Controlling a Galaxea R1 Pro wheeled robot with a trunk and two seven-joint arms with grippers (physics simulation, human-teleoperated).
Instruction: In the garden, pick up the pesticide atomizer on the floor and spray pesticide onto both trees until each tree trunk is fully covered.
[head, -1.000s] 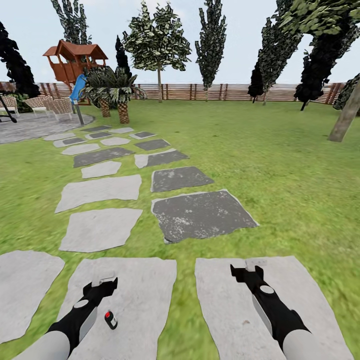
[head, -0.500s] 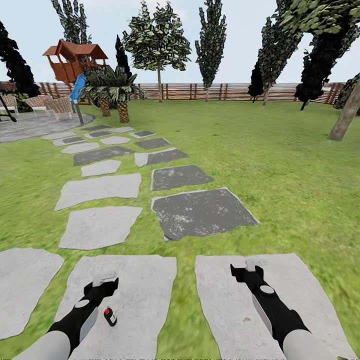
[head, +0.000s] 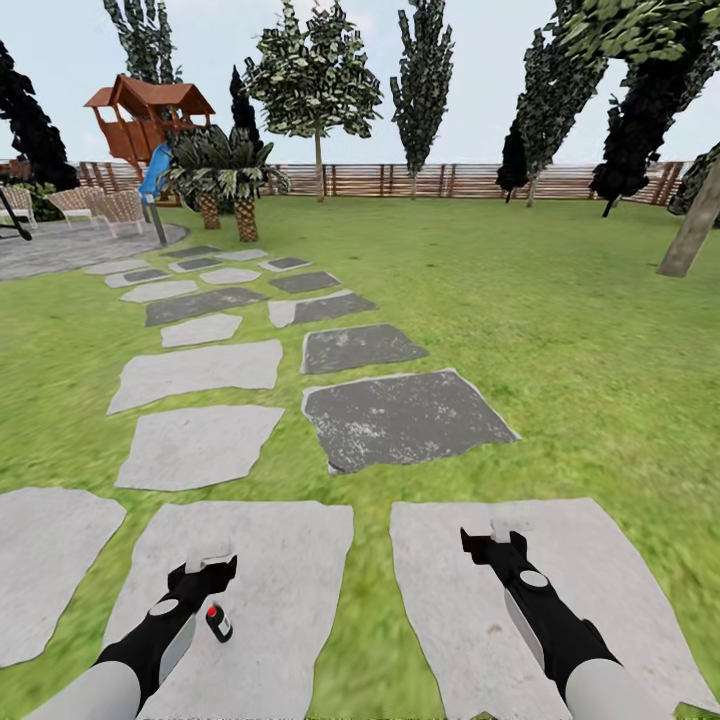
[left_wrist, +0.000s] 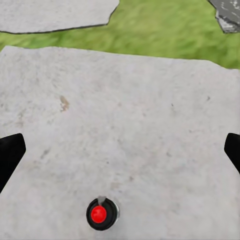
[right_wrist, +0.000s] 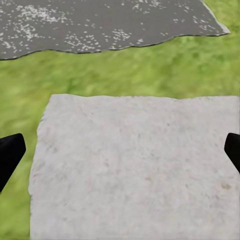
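A: Pale stone slab (head: 280, 560) closest in, with the pesticide atomizer (head: 219, 622) standing on it, just beside the left gripper (head: 207, 570). From the left wrist its red cap (left_wrist: 98, 214) sits low between the fingertips (left_wrist: 10, 155), whose jaws stand wide apart with nothing in them.

B: And the right gripper (head: 492, 538)?

A: It hovers over the neighbouring pale slab (head: 560, 560), jaws spread too, holding nothing.

B: So which step is this?

A: The pick-up, I'd judge, not yet made. The bottle is untouched on the floor.

B: What does the next move need?

A: Bring the left gripper back and down so the small bottle sits squarely between the fingers, then close gently; it is tiny and could tip.

B: Farther out?

A: Dark slabs (head: 405, 418), then lawn (head: 560, 330). A leaning grey-brown trunk (head: 690, 235) stands at the right edge, well apart from the robot. Beyond are the playhouse (head: 150, 120) and the slat fence (head: 450, 182).
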